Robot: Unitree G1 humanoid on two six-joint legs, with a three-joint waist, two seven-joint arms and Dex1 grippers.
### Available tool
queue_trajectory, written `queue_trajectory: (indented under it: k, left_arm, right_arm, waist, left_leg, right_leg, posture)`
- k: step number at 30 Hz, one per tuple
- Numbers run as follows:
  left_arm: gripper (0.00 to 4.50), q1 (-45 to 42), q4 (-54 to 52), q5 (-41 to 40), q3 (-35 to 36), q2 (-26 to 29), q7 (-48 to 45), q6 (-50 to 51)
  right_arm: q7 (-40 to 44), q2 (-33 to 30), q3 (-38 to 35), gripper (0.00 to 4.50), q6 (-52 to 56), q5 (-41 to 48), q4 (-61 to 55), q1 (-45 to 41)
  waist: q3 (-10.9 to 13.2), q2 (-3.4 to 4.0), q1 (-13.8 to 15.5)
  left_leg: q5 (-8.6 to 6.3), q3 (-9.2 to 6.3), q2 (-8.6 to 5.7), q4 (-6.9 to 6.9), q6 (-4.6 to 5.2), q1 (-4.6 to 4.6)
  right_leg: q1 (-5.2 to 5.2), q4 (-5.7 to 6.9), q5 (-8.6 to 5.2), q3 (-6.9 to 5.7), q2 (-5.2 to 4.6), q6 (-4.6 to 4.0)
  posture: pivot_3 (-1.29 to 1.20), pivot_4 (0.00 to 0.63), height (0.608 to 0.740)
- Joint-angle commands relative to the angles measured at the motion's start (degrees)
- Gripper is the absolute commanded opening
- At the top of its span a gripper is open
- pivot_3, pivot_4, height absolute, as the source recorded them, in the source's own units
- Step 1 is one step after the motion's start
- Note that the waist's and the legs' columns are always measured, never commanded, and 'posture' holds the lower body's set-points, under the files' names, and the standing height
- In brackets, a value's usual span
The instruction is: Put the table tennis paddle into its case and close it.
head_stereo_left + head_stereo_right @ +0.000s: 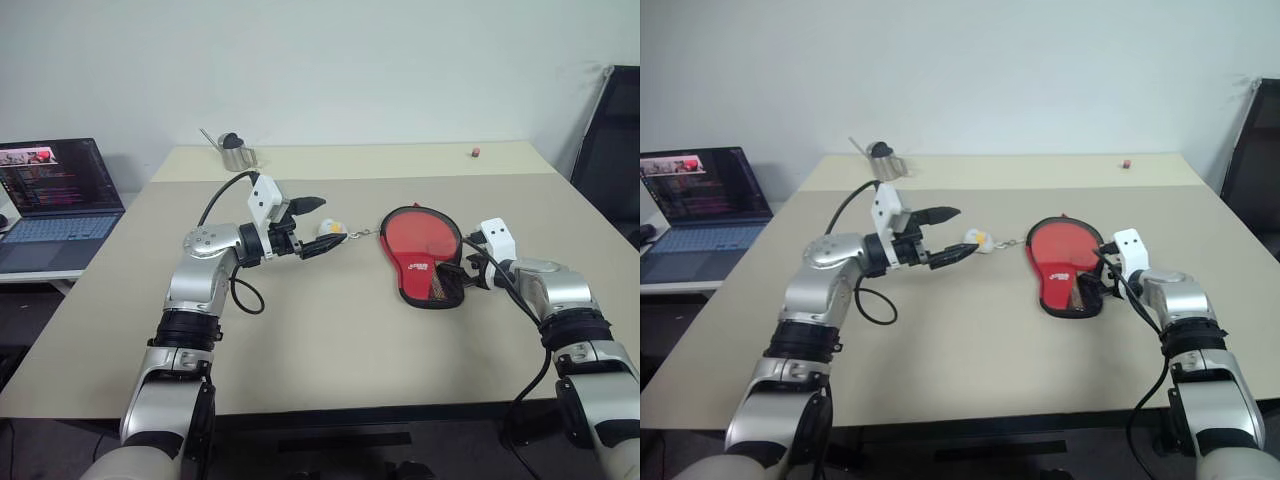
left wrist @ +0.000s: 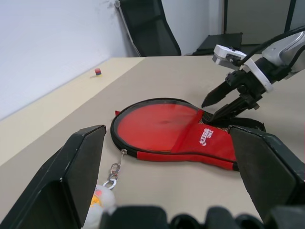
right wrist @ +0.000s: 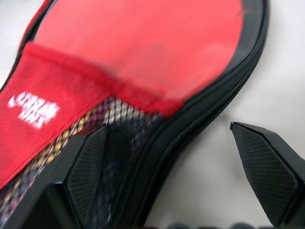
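The case (image 1: 422, 255) lies flat on the table (image 1: 330, 350) right of centre, red side up, round end far and mesh end near, its zip-pull charm (image 1: 332, 228) trailing off to the left; whether the paddle is inside cannot be told. The right gripper (image 1: 470, 272), jaws spread and empty, sits at the case's near right edge, while the left gripper (image 1: 318, 226), also spread and empty, hovers by the charm. It looks like the closing step: next, the right should pin the case while the left grips the charm and draws the zip round.

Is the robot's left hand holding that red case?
No: the left hand hovers open above the table, apart from the case, which lies flat near the right hand.
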Motion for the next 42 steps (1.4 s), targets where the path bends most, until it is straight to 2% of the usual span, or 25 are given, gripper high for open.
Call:
queue_trajectory:
  k: [1, 12, 18, 23, 27, 36, 42]
  left_arm:
    - [4.5, -0.75, -2.97, -1.19, -0.13, 0.82, 0.33, -0.18]
    - [4.5, -1.01, -2.09, -0.98, -0.89, 0.46, 0.35, -0.82]
    - [4.5, -0.49, -2.09, -0.93, -0.99, 1.21, -0.15, -0.99]
    - [4.5, 1.27, -3.03, -1.32, -0.57, 3.31, -1.17, -0.14]
    - [4.5, 4.19, -5.08, -2.72, 0.03, 6.43, -3.12, 2.16]
    - [4.5, 14.19, -11.64, -7.18, 0.63, 15.71, -9.9, 9.68]
    - [4.5, 21.22, -19.16, -10.18, 0.66, 18.8, -11.31, 14.2]
  right_arm:
    - [2.0, 0.39, 0.8, 4.46, 2.7, -0.2, -1.14, 1.88]
    - [1.01, 4.72, 0.03, 4.46, 2.02, -1.35, 3.35, 0.6]
    - [-0.13, 8.11, -0.74, 2.69, 0.97, -2.34, 8.45, -1.25]
    - [-0.34, 8.94, -1.68, 1.04, 0.83, -2.31, 10.06, -1.97]
    - [-0.24, 9.8, -3.0, 0.03, 2.22, -1.3, 9.32, -2.21]
    - [2.11, 13.69, -2.81, 0.03, 10.98, 2.95, -2.68, -0.55]
    - [2.46, 16.81, -0.67, 0.03, 18.51, 5.75, -15.27, 2.88]
  waist:
    - [-0.01, 0.01, -0.15]
    - [-0.15, -0.06, -0.55]
    - [-0.33, -0.11, -1.35]
    - [-0.38, -0.09, -1.8]
    - [-0.39, -0.08, -1.72]
    - [-0.36, -0.02, -1.99]
    - [-0.33, 0.03, -2.04]
  left_leg:
    - [0.0, 0.0, 0.0, 0.0, 0.0, 0.0]
    - [-0.01, 0.05, 0.04, -0.01, 0.0, 0.14]
    - [0.0, 0.05, 0.11, 0.0, 0.0, 0.3]
    - [-0.01, 0.06, 0.17, 0.01, 0.02, 0.39]
    - [0.0, 0.13, 0.76, 0.0, -0.01, 0.42]
    - [-0.04, 0.15, 1.0, -0.16, -0.06, 0.38]
    - [-0.08, 0.17, 1.04, -0.18, -0.1, 0.3]
  right_leg:
    - [0.0, 0.0, 0.0, 0.0, 0.0, 0.0]
    - [0.07, 0.02, 0.02, 0.06, 0.04, -0.02]
    - [0.18, 0.03, 0.16, 0.1, 0.21, -0.14]
    - [0.19, 0.01, 0.39, 0.2, 0.55, -0.29]
    - [0.21, 0.02, 0.47, 0.17, 0.76, -0.42]
    - [0.01, -0.04, 0.48, 0.23, 1.01, -0.51]
    - [-0.16, -0.02, 0.48, 0.31, 1.05, -0.53]
  posture:
    - [0.0, 0.15, 0.74]
    - [0.0, 0.15, 0.74]
    - [0.0, 0.15, 0.74]
    - [0.0, 0.15, 0.74]
    - [0.0, 0.15, 0.74]
    - [0.0, 0.15, 0.74]
    - [0.0, 0.15, 0.74]
